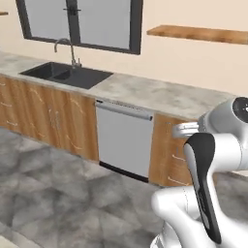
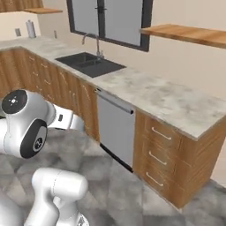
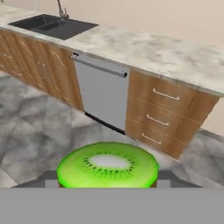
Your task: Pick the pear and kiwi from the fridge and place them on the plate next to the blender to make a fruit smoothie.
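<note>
Jaws clamped on the round kiwi with its bright green cut face [image 3: 107, 165], carried out over the grey stone floor [image 3: 35, 127]; could easily slip loose mid-drive, no plate or blender around yet.

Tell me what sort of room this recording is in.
A rendered home kitchen, by the look of it: a dark sink with a faucet set in a stone-look counter, and a grey dishwasher between wooden cabinets.
</note>
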### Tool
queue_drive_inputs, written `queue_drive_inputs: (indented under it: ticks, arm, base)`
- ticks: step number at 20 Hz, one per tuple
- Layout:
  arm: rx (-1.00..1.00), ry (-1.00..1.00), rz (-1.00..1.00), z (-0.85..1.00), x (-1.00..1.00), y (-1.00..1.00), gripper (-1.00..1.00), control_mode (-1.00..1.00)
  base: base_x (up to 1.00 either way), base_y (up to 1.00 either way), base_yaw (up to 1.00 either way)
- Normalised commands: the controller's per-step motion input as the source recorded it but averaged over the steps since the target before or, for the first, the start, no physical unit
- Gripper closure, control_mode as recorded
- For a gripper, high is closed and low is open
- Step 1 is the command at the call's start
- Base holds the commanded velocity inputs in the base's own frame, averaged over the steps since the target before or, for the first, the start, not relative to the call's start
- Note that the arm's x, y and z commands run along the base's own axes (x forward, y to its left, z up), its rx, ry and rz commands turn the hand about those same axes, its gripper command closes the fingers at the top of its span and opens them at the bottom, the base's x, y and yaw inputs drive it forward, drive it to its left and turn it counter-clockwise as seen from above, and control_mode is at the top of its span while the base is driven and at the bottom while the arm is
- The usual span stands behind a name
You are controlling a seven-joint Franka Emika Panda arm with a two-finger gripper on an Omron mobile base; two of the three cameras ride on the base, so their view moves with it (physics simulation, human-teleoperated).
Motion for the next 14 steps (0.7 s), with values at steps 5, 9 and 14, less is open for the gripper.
queue_drive_inputs:
  ticks: [5,9,14]
  arm:
    - [0.00,0.00,0.00,0.00,0.00,0.00,1.00,1.00]
    - [0.00,0.00,0.00,0.00,0.00,0.00,1.00,1.00]
    - [0.00,0.00,0.00,0.00,0.00,0.00,1.00,1.00]
  base:
    - [1.00,0.00,0.73]
    - [1.00,0.00,0.71]
    - [1.00,0.00,0.63]
